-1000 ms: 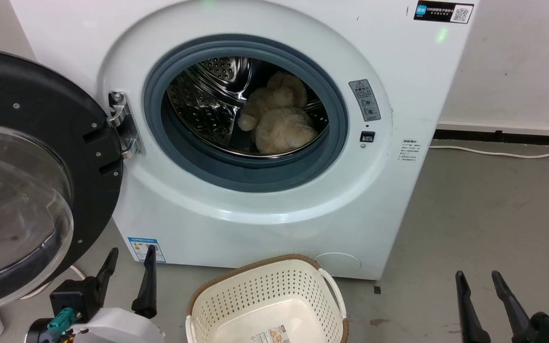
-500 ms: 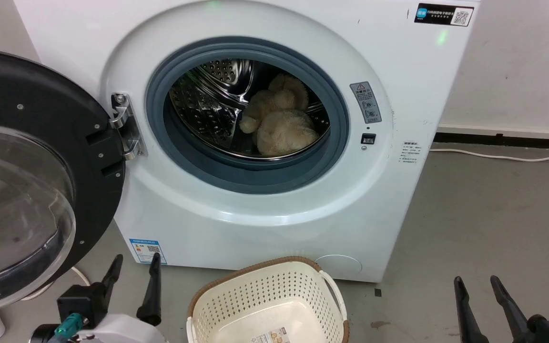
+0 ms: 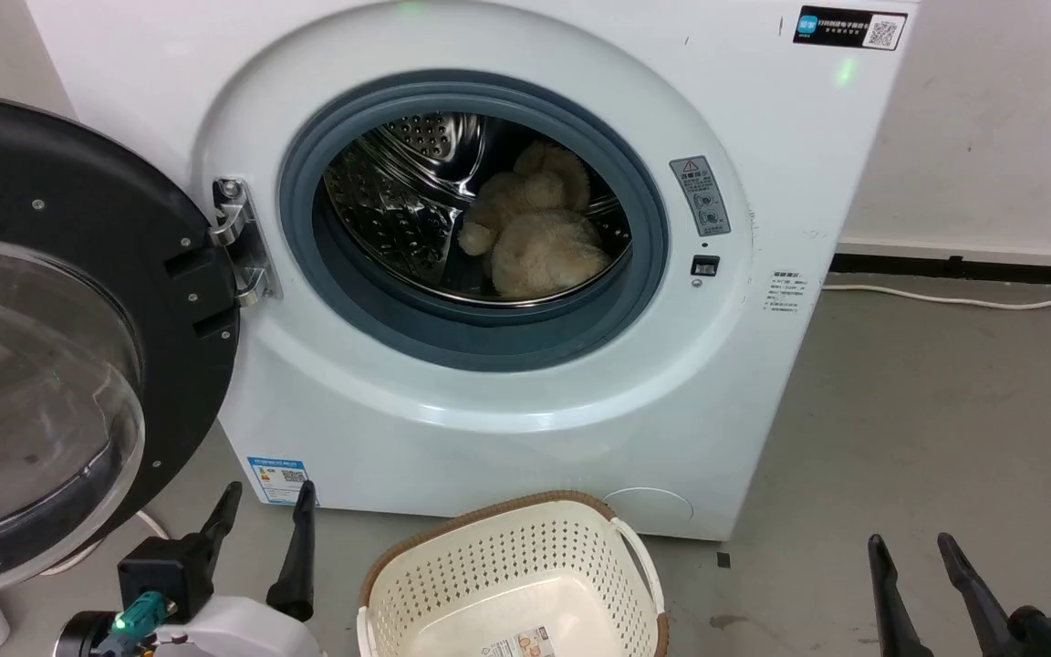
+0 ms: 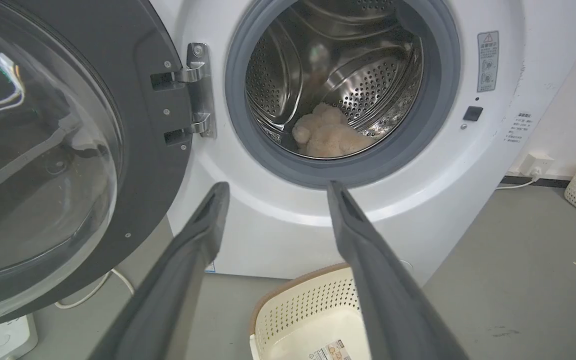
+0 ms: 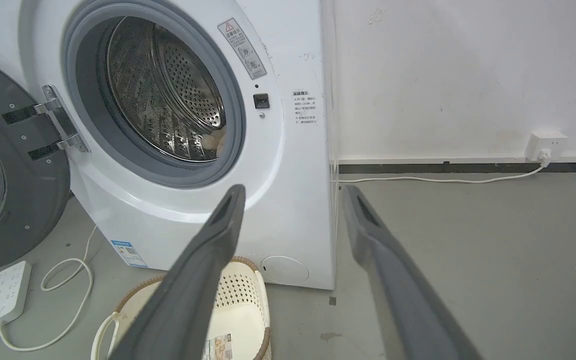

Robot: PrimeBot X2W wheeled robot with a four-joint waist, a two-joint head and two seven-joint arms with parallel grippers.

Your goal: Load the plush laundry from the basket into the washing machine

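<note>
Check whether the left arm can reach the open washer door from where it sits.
Probably yes: the left gripper, jaws open and empty, sits beside the lower rim of the door, nothing between them.

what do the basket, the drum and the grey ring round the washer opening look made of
The basket looks like matte cream moulded plastic: even rows of holes; its brown woven-look rim is probably plastic too. The drum looks like polished steel: bright reflections, small perforations. The grey ring looks like matte rubber, smooth and dull, though softness cannot be judged.
</note>
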